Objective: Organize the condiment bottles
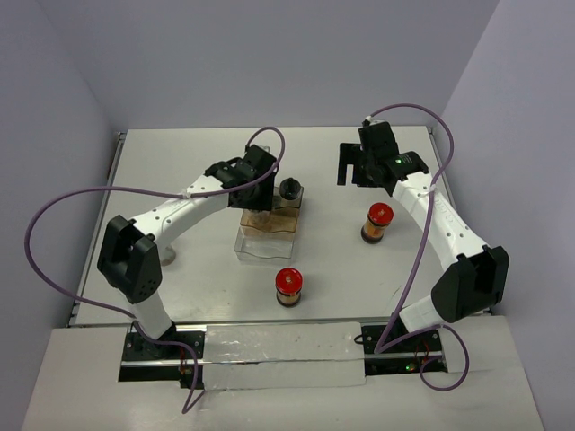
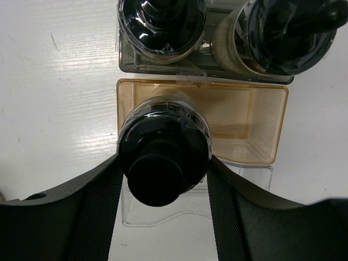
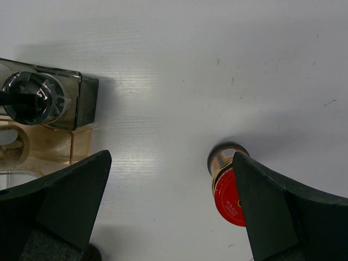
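Although the red-capped jar (image 3: 224, 185) to the right of the tray (image 1: 259, 244) carries a banded label and cap markings, the print is too small to read.

Left pincer (image 2: 164, 166): clamped on a black-capped jar (image 2: 163, 141) at the tray's amber middle compartment (image 2: 255, 125). Whether the jar rests on the compartment floor cannot be determined.

Two further black-capped jars (image 2: 160, 22) stand in the smoky far compartment.

Right pincer (image 3: 171, 179): fingers apart, holding nothing, above the jar to the right of the tray.

A second red-capped jar (image 1: 288, 285) stands just in front of the tray.

Surface (image 1: 171, 171): white, wood-grained, lightly scuffed. Walls (image 1: 269, 54): pale lilac.
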### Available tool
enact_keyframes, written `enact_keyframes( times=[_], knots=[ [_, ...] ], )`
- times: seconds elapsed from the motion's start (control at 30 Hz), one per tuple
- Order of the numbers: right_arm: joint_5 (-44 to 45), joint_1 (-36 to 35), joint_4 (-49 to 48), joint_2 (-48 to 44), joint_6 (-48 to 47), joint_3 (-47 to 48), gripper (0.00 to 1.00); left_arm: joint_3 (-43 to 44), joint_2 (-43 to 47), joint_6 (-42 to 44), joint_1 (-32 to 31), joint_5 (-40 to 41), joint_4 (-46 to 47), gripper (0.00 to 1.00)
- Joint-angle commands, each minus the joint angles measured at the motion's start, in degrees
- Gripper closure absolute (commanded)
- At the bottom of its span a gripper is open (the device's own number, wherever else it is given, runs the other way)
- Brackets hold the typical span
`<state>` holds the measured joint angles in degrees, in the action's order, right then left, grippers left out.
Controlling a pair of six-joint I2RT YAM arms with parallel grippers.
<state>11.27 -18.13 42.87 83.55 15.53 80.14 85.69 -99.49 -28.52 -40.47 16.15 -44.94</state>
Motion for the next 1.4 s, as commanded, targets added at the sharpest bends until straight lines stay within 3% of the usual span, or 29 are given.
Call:
enact_keyframes(
  times=[0.0, 0.37, 0.5, 0.57, 0.73, 0.83, 0.97, 1.1, 1.37],
  knots=[
    [-0.1, -0.06, -1.21, -1.11, -0.06, 1.25, 0.0, 0.09, -0.79, -1.45, -0.75, 1.96, 4.33, 0.9],
    [0.33, -0.06, -0.86, -1.06, -0.06, 1.64, 0.0, -3.64, -3.47, -3.56, -1.15, 5.65, 6.35, 0.89],
    [0.28, -0.06, -0.63, -0.73, -0.06, 1.88, 0.0, -4.24, -3.92, -4.22, -1.1, 5.63, 6.51, 0.8],
    [-0.11, -0.01, -0.77, -0.58, -0.06, 2.0, 0.0, -3.7, -4.36, -4.49, -1.15, 6.34, 5.72, 0.68],
    [-0.72, -0.06, -0.77, -0.4, -0.06, 2.48, 0.0, -2.55, -4.13, -5.01, -1.32, 7.23, 3.99, 0.25],
    [-0.85, -0.06, -0.75, -0.6, -0.06, 2.57, 0.0, -1.07, -3.34, -4.95, -1.6, 7.36, 2.55, 0.13],
    [-1.07, -0.06, -0.68, -0.84, -0.06, 2.57, 0.0, 3.0, -1.49, -4.79, -2.33, 8.2, -0.67, 0.05],
    [-1.1, -0.06, -0.62, -1.75, -0.06, 2.23, 0.0, 7.53, 1.9, -5.31, -2.49, 8.31, -3.68, 0.04],
    [-1.81, -0.06, -0.8, -4.4, -0.06, 1.24, 0.0, 6.24, 12.7, -9.5, -2.3, 13.08, -10.42, 0.04]
  ],
)
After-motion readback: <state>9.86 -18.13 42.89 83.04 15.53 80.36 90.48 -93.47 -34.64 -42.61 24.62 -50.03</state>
